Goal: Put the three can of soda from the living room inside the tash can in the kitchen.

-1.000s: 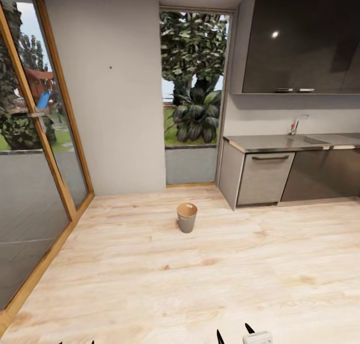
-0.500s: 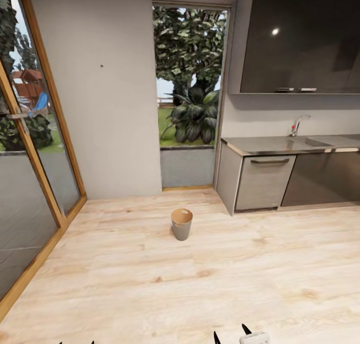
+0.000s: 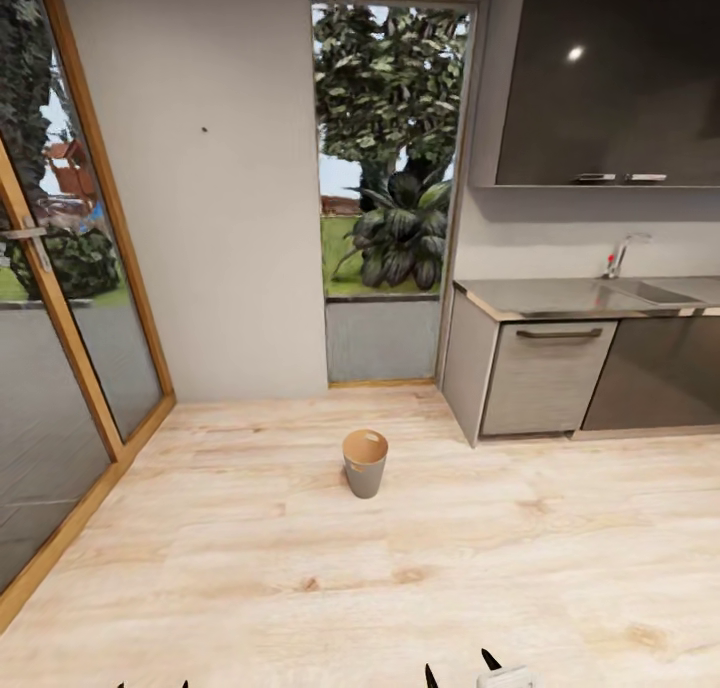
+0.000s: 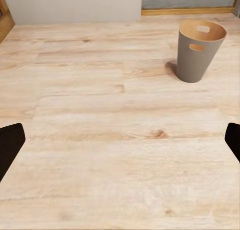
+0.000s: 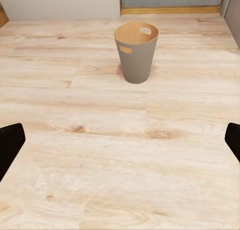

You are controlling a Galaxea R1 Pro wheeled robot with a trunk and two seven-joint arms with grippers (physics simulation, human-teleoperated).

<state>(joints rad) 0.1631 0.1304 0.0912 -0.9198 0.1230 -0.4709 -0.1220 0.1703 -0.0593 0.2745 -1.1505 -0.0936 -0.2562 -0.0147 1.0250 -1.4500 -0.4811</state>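
Trash can upright on kitchen floor, well ahead of me, lying straighter ahead of my right gripper than my left gripper; both sets of fingers spread apart, nothing between them.

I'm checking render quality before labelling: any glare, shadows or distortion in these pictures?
Head view: a small bright glare spot on the dark upper cabinet, and wide-angle bending of the door frame. Left wrist view: the trash can casts a soft shadow on the wood floor. Right wrist view: the can is sharp, with a faint shadow at its base; the floor nearest the camera looks slightly soft.
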